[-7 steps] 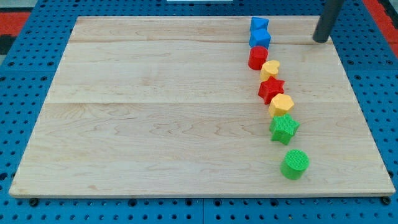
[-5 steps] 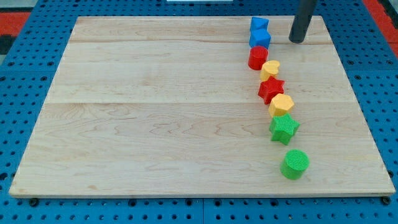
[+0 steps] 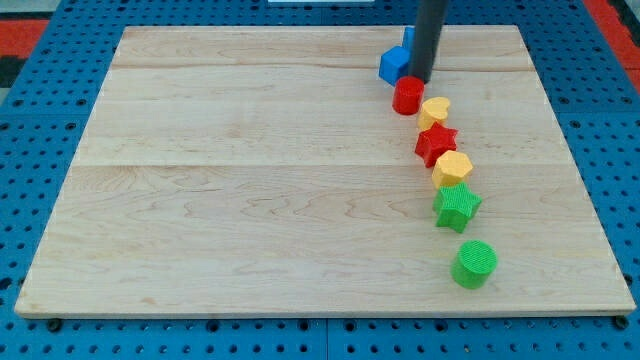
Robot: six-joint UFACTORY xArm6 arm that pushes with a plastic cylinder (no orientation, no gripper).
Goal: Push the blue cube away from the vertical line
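Near the board's top, my tip, a bare rod without jaws, touches the blue cube's right side, hiding most of another blue block, with the red cylinder just below heading the column.

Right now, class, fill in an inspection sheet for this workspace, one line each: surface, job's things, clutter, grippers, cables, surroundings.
Surface: pale wooden board, flat.
Job's things: blue cube near the view's top, left of my tip, apparently touching it; a second blue block mostly hidden behind the rod.
Clutter: a line of red cylinder, yellow heart, red star, yellow hexagon, green star, green cylinder.
Grippers: none, rod only.
Cables: nothing seen.
Surroundings: blue pegboard.
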